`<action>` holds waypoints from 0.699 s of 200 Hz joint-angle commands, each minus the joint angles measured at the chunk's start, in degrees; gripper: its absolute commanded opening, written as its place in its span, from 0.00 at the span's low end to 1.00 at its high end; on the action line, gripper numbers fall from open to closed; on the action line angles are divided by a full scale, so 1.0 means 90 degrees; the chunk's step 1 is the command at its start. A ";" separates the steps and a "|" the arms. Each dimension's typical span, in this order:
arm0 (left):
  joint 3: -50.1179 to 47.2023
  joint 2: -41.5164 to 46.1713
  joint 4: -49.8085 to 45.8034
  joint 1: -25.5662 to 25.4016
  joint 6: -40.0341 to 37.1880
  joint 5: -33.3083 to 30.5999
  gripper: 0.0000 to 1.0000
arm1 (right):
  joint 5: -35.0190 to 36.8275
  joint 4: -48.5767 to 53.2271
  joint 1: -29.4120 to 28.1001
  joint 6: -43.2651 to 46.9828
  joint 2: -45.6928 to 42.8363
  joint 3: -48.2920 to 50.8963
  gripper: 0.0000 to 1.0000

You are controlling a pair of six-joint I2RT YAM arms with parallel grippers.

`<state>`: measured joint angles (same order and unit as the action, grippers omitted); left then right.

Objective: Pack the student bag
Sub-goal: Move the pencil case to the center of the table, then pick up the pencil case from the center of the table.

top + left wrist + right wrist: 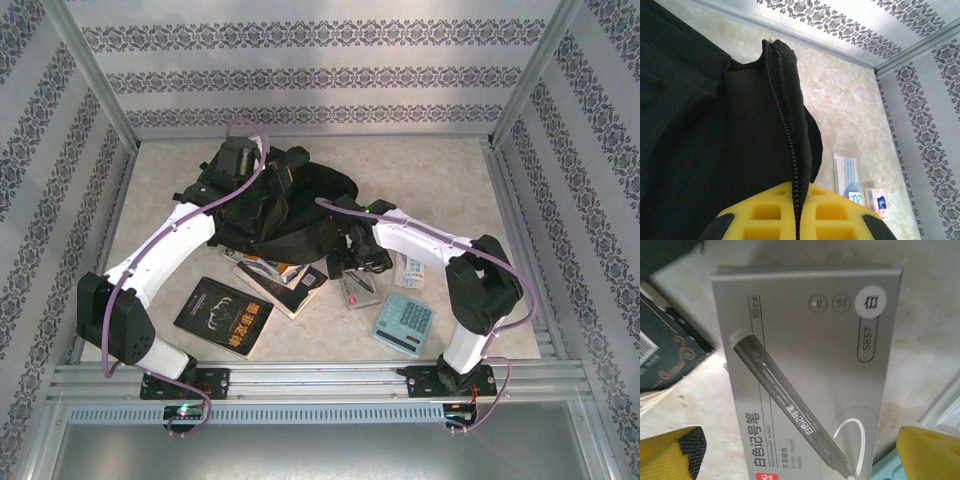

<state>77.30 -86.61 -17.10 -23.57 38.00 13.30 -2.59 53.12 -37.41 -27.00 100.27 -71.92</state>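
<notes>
The black student bag (275, 210) lies slumped at the table's middle back. My left gripper (240, 160) is at its far top edge. In the left wrist view its yellow fingers (760, 217) are shut on the bag's zipper edge (786, 115), and the black fabric (695, 130) hangs to the left. My right gripper (352, 264) hovers over a grey marker-pen box (358, 290) just right of the bag. In the right wrist view the gripper (800, 462) stands open, and the box (805, 365) lies flat below, between its spread yellow fingertips (927, 452).
A black-covered book (224, 316) lies front left, and a stack of books (282, 280) pokes out from under the bag. A light blue calculator (403, 322) and a small packet (410, 270) lie by the right arm. Patterned walls close in three sides.
</notes>
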 commanded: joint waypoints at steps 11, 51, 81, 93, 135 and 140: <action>-0.0114 0.0257 0.0176 -0.0027 0.0005 0.0100 0.00 | 0.0165 -0.0017 -0.0072 -0.0134 0.0231 0.0124 0.98; -0.0169 0.0291 0.0208 -0.0028 0.0005 0.0128 0.00 | 0.0092 -0.0084 -0.0092 -0.0203 0.0382 0.0183 0.98; -0.0201 0.0316 0.0229 -0.0030 0.0003 0.0148 0.00 | 0.0168 -0.0139 -0.0081 -0.0212 0.0440 0.0265 0.98; -0.0200 0.0312 0.0225 -0.0028 0.0002 0.0157 0.00 | 0.0134 -0.0177 -0.0082 -0.0217 0.0480 0.0293 0.98; -0.0219 0.0314 0.0249 -0.0027 0.0021 0.0163 0.00 | -0.0094 -0.0416 -0.0079 -0.0193 0.0757 0.0382 0.98; -0.0221 0.0305 0.0245 -0.0027 0.0019 0.0174 0.00 | -0.0088 -0.0437 -0.0078 -0.0189 0.0786 0.0384 0.98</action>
<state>75.96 -85.78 -16.62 -23.57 38.00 13.50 -2.63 50.28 -37.67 -28.32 105.60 -69.60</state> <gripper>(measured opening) 0.068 0.977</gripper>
